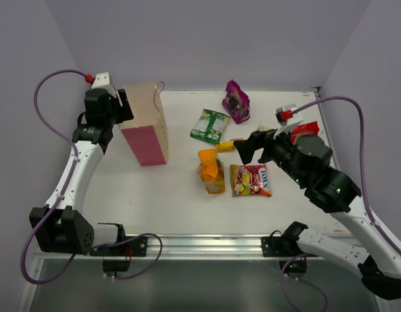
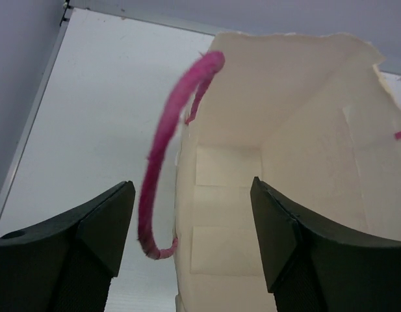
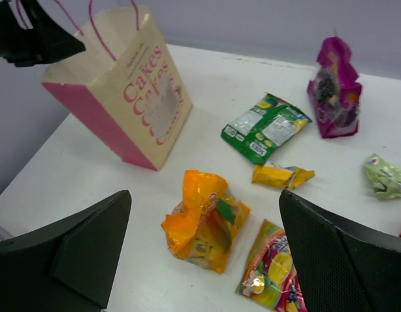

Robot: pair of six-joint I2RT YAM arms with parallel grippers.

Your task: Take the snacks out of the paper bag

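Observation:
The paper bag (image 1: 145, 123) stands upright at the far left, and also shows in the right wrist view (image 3: 132, 91). My left gripper (image 1: 113, 104) is open at its top rim. In the left wrist view the gripper (image 2: 192, 221) straddles the bag's wall (image 2: 226, 195) and a pink handle (image 2: 166, 140). What shows of the bag's inside holds no packet. On the table lie an orange packet (image 1: 211, 170), a yellow-red candy bag (image 1: 251, 180), a green packet (image 1: 210, 125), a magenta packet (image 1: 236, 102), a small yellow packet (image 1: 227, 145) and a red packet (image 1: 306, 130). My right gripper (image 1: 249, 148) is open and empty high above the table.
A pale green wrapped piece (image 3: 385, 177) lies at the right, near the magenta packet (image 3: 333, 84). The green packet (image 3: 265, 127), yellow packet (image 3: 281, 175) and candy bag (image 3: 271, 270) cluster mid-table. Grey walls close in the table on three sides.

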